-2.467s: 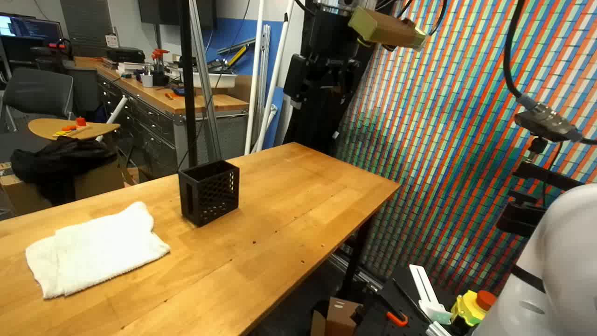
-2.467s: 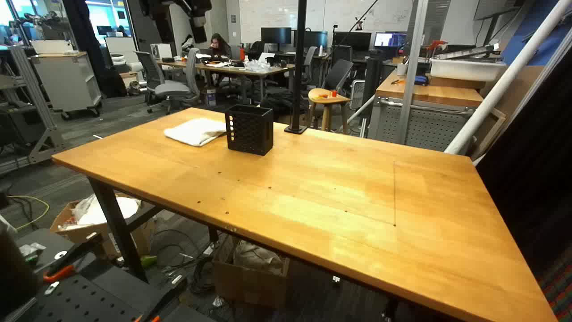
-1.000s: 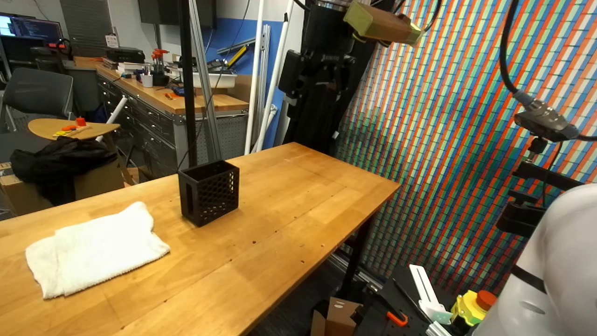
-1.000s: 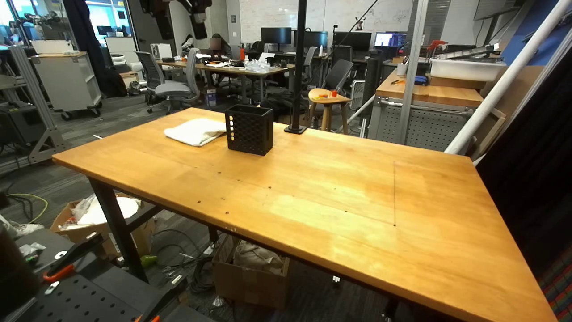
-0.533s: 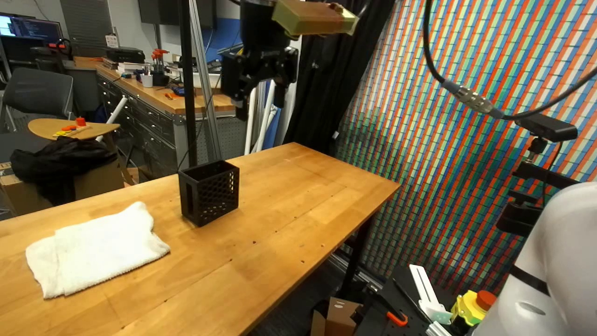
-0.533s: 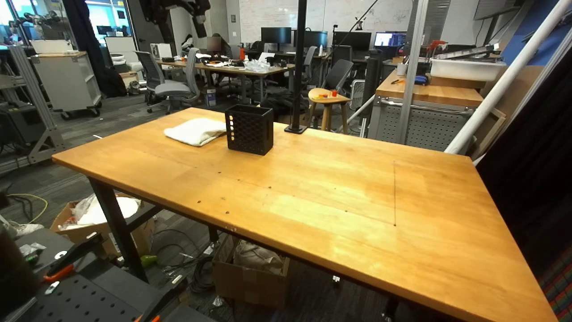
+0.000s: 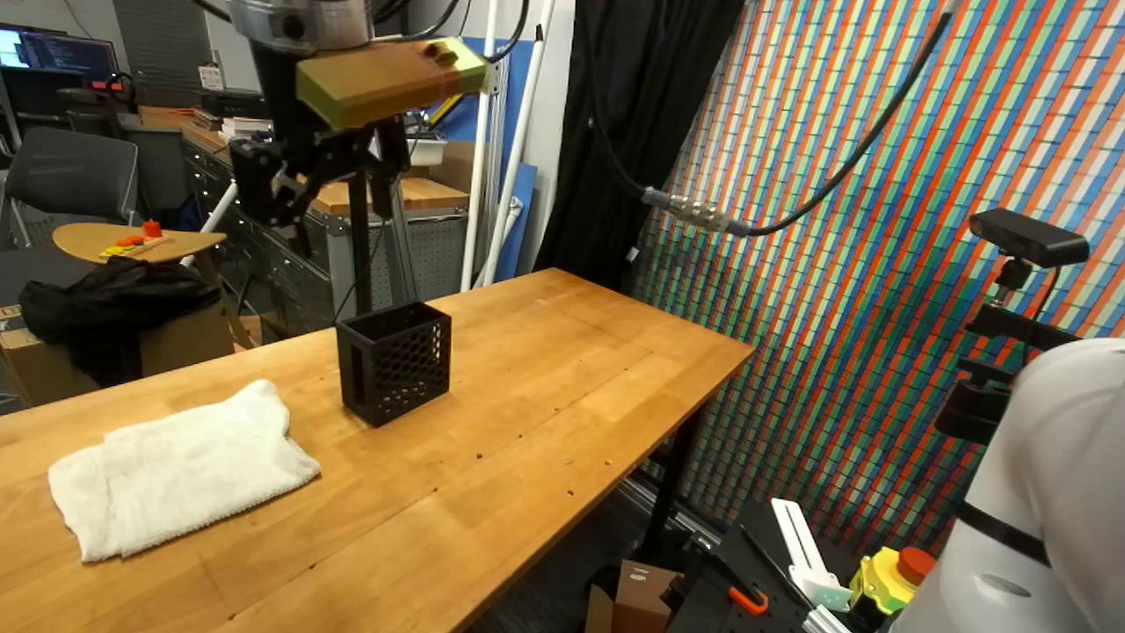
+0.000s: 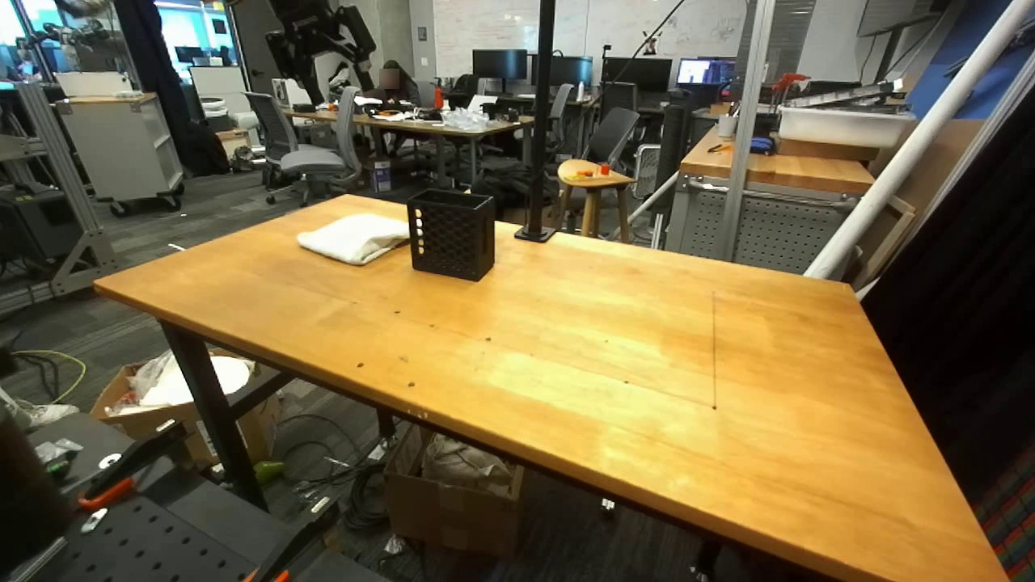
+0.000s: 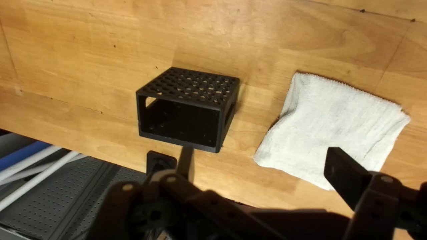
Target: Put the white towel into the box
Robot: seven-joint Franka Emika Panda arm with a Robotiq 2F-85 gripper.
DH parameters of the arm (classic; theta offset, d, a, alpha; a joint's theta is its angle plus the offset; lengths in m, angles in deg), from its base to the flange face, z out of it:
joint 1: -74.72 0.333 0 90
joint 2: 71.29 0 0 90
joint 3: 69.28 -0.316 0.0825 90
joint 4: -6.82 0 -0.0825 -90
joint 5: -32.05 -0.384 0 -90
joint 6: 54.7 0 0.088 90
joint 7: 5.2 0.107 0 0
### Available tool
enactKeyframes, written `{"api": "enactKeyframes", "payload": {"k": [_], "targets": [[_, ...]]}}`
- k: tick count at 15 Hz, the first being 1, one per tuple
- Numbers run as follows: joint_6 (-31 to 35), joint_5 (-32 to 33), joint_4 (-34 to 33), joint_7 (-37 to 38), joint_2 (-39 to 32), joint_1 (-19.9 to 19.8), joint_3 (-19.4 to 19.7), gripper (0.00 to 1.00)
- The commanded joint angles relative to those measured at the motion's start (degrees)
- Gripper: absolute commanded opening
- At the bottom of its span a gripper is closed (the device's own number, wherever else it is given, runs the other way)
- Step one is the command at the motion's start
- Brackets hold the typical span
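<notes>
The white towel (image 7: pixel 189 475) lay on the wooden surface (image 7: pixel 527 492), loosely folded and rumpled along the side towards the black box (image 7: pixel 404 374). The box stood near it, upright, with its top open and its walls pierced in a lattice. A strip of wood showed between the two, so the towel was outside the box and apart from it (in an exterior view the box hid one end of the towel, though the wrist view showed the gap). Spread out, the towel was wider than the box.

The hand (image 9: pixel 260 159) hung in the air, its two fingers (image 9: pixel 347 173) standing wide apart. In the wrist view one finger crossed in front of the towel, and the tip of the other met the outline of the box's rim; in both exterior views the hand was well above both. Just above the hand, a yellow and brown block (image 7: pixel 391 83) was fixed to the arm (image 7: pixel 303 22).

A black pole (image 8: pixel 543 121) rose from a flat foot at the edge of the surface, near the box. A cable (image 7: pixel 699 214) hung in a loop in front of a wall of coloured stripes (image 7: pixel 791 352). Past the surface stood a stool (image 7: pixel 195 239) with bright pieces (image 7: pixel 132 241) on its seat, and below the surface's edge sat an open carton (image 8: pixel 453 517). Beside the arm's white lower part was a yellow case (image 7: pixel 879 578) with a red knob (image 7: pixel 917 565).
</notes>
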State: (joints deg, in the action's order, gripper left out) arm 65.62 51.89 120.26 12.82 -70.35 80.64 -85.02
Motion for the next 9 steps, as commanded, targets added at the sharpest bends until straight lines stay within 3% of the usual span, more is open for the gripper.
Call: {"api": "enactKeyframes", "payload": {"k": [1,9], "targets": [[-0.31,4.34,-9.48,4.71,-9.32,3.93,0.86,1.00],[-0.07,4.11,-24.06,8.93,-24.12,11.14,5.71,1.00]]}}
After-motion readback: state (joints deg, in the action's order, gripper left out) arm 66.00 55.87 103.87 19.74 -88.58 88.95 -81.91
